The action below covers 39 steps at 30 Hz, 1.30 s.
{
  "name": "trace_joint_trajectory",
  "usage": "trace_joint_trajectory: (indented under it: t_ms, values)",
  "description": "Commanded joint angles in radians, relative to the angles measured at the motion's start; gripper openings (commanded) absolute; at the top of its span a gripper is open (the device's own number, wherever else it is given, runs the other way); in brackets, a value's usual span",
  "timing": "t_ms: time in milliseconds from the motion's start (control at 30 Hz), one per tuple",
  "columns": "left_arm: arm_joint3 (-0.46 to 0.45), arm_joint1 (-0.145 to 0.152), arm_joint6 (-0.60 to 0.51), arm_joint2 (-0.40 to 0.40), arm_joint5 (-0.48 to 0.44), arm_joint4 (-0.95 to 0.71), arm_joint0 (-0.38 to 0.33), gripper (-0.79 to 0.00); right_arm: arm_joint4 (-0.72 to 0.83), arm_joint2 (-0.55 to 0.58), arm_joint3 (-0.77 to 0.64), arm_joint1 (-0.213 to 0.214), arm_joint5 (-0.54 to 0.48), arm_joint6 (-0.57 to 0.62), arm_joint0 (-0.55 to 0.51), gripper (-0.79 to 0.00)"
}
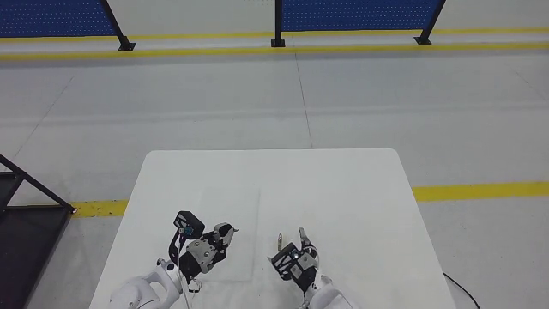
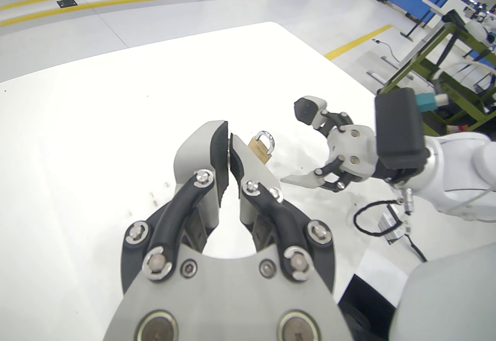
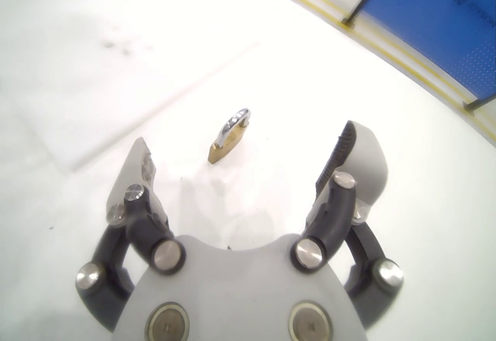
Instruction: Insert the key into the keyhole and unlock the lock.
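Observation:
A small brass padlock (image 3: 228,139) with a silver shackle stands upright on the white table (image 1: 343,189). My right gripper (image 3: 246,135) is open just short of it, with the lock ahead of the gap between its fingers and touching neither. From the left wrist view the padlock (image 2: 262,147) sits just past my left gripper (image 2: 229,135), with the open right gripper (image 2: 296,145) on its far side. The left gripper is shut, its black pads pressed together; I cannot tell whether anything is pinched between them. In the top view the left gripper (image 1: 225,232) and right gripper (image 1: 290,239) are near the table's front edge.
A faint, flat white mat (image 3: 116,86) lies on the table beside the lock. A black cable and a small box (image 2: 391,222) hang by the right arm at the table's edge. A black frame (image 1: 26,190) stands left of the table.

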Motion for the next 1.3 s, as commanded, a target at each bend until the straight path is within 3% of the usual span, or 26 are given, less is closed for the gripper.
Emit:
trace_joint_trajectory:
  t_ms: [0,267,767,867,900,933,1133,1267]
  values:
    - [0.0,0.0,0.0,0.0,0.0,0.0,0.0,-0.785,0.022,-0.011,0.024,-0.008,0.008,0.011,0.021,-0.129]
    - [0.0,0.0,0.0,0.0,0.0,0.0,0.0,-0.785,0.072,-0.04,0.093,-0.032,0.031,0.018,0.069,-0.391]
    - [0.0,0.0,0.0,0.0,0.0,0.0,0.0,-0.785,0.125,-0.044,0.136,-0.048,-0.001,0.049,0.105,-0.57]
    - [0.0,0.0,0.0,0.0,0.0,0.0,0.0,-0.785,0.146,-0.037,0.137,-0.049,-0.014,0.051,0.111,-0.671]
    - [0.0,0.0,0.0,0.0,0.0,0.0,0.0,-0.785,0.154,-0.033,0.137,-0.049,-0.02,0.052,0.113,-0.763]
    - [0.0,0.0,0.0,0.0,0.0,0.0,0.0,-0.785,0.16,-0.029,0.137,-0.049,-0.025,0.052,0.114,-0.785]
    - [0.0,0.0,0.0,0.0,0.0,0.0,0.0,-0.785,0.241,0.025,0.078,-0.04,-0.089,0.02,0.098,-0.785]
    - [0.0,0.0,0.0,0.0,0.0,0.0,0.0,-0.785,0.395,0.114,-0.015,-0.02,-0.227,-0.013,0.052,-0.785]
